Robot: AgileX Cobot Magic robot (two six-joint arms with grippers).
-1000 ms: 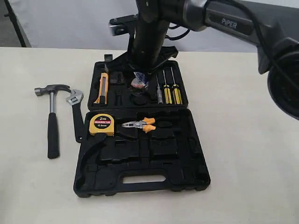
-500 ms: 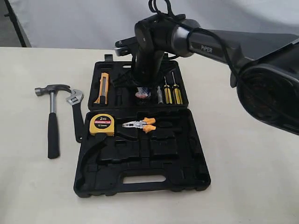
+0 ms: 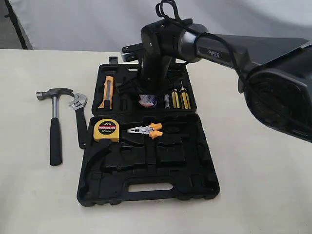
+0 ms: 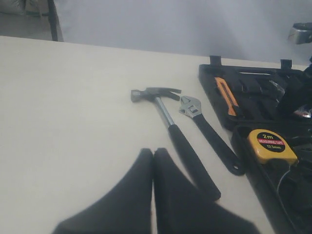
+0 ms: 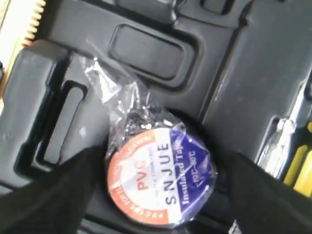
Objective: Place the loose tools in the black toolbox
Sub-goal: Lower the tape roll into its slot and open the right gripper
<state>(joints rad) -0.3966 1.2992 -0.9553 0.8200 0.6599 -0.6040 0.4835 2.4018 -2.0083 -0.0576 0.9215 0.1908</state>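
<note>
The black toolbox (image 3: pixel 146 187) lies open on the table. My right gripper (image 3: pixel 147 93) reaches down into its far half, jaws open either side of the black tape roll (image 3: pixel 146 100) with a red-white-blue label. The roll (image 5: pixel 161 178), in clear wrap, lies in a recess of the case (image 5: pixel 146 48), with a gap to one finger (image 5: pixel 265 195). The claw hammer (image 3: pixel 55 131) and adjustable wrench (image 3: pixel 79 122) lie side by side on the table left of the toolbox. My left gripper (image 4: pixel 153 152) is shut and empty, held well above the table, away from the hammer and the wrench (image 4: pixel 209 136).
In the near half sit a yellow 2m tape measure (image 3: pixel 106 129) and orange-handled pliers (image 3: pixel 146 130). An orange utility knife (image 3: pixel 107 91) and yellow-handled screwdrivers (image 3: pixel 178 97) fill the far half. The right arm's dark housing (image 3: pixel 278 92) looms at the right.
The right gripper has come down into the far half of the toolbox with the tape roll, which now rests in a recess with the jaws apart.
</note>
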